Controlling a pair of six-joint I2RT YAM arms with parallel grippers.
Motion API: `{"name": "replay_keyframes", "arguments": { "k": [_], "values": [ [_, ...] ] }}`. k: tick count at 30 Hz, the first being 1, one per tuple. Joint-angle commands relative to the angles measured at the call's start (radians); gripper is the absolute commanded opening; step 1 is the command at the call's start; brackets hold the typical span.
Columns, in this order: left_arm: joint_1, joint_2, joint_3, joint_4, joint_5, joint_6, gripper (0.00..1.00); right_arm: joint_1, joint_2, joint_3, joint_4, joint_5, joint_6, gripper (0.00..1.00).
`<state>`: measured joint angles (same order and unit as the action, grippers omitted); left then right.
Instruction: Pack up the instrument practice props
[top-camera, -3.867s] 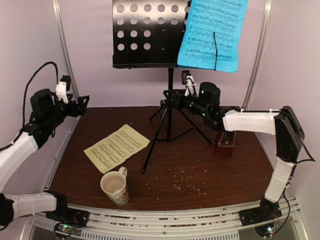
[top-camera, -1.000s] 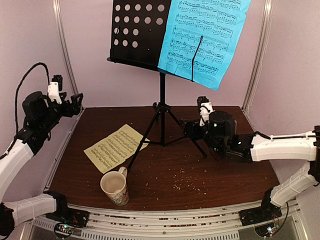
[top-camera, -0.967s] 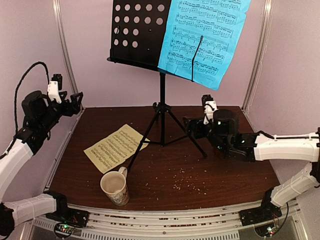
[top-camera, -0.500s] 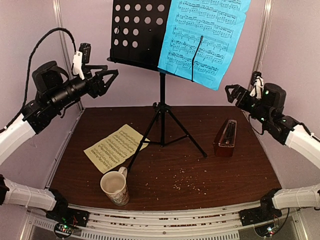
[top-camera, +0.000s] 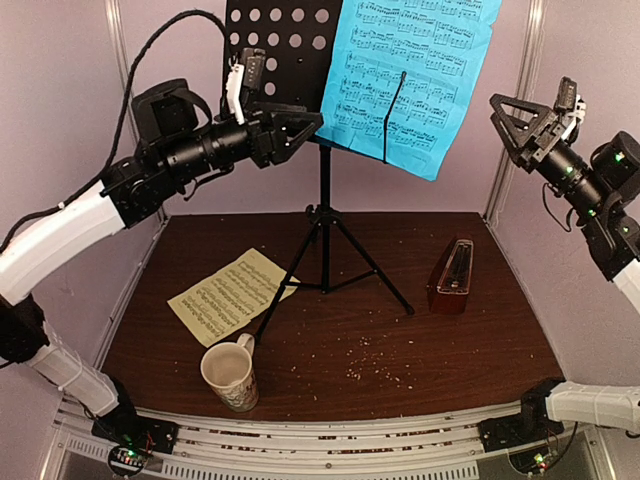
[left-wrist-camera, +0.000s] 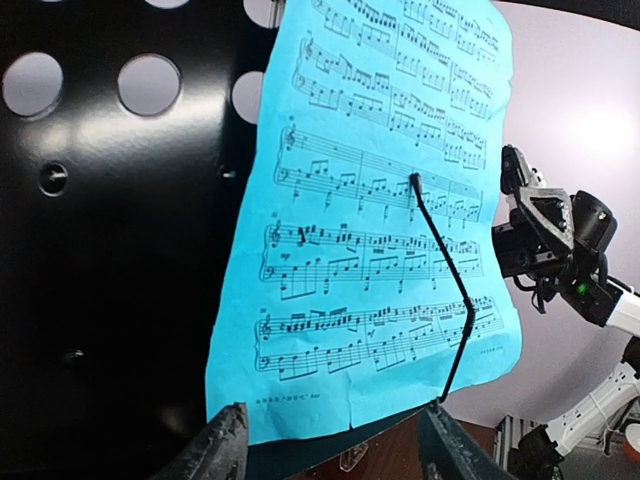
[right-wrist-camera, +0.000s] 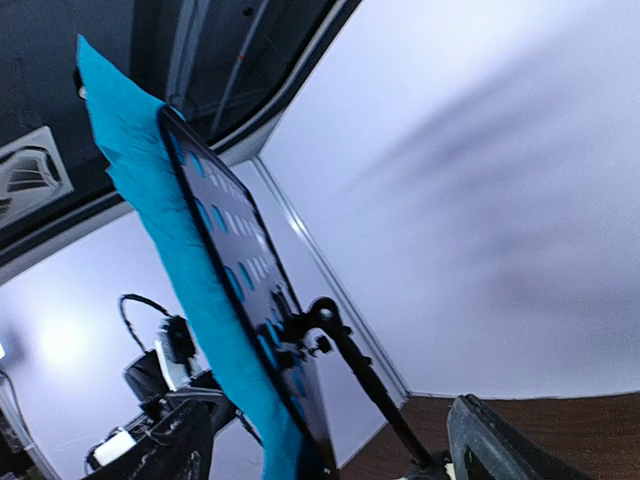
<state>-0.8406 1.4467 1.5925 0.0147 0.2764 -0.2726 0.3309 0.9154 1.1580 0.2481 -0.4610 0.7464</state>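
Observation:
The black perforated music stand (top-camera: 270, 60) stands on its tripod at the back middle. A blue music sheet (top-camera: 415, 70) rests on its desk under a black wire holder. My left gripper (top-camera: 300, 125) is open, level with the desk's lower lip, left of the blue sheet. In the left wrist view the blue sheet (left-wrist-camera: 380, 230) fills the space above my open left gripper (left-wrist-camera: 335, 450). My right gripper (top-camera: 520, 120) is open and empty, right of the sheet. In the right wrist view the stand (right-wrist-camera: 250, 290) is edge-on beyond my right gripper (right-wrist-camera: 330, 450). A pale yellow sheet (top-camera: 233, 295) and the red-brown metronome (top-camera: 452, 277) are on the table.
A cream patterned mug (top-camera: 230, 376) stands near the front left of the brown table (top-camera: 400, 340). Crumbs lie scattered at the table's front middle. Pale walls with metal corner posts (top-camera: 515, 110) close in both sides.
Both arms have risen higher above the table. The left gripper moved right toward the desk's lip. The right gripper moved up and right, away from the metronome.

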Motion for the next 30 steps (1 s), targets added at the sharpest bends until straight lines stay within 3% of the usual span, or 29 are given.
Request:
{"name": "replay_keyframes", "arguments": {
  "k": [1,12,21,30],
  "values": [
    [-0.014,0.064,0.071,0.067,0.105,-0.075,0.60,0.003,0.032,0.007,0.190,-0.208,0.147,0.81],
    [-0.066,0.196,0.233,0.087,0.143,-0.118,0.56,0.100,0.089,0.093,0.090,-0.124,0.001,0.63],
    [-0.080,0.290,0.349,0.081,0.168,-0.143,0.55,0.144,0.111,0.123,0.083,-0.076,-0.065,0.36],
    [-0.089,0.391,0.470,0.051,0.178,-0.161,0.47,0.178,0.132,0.155,0.048,-0.011,-0.134,0.26]
  ]
}}
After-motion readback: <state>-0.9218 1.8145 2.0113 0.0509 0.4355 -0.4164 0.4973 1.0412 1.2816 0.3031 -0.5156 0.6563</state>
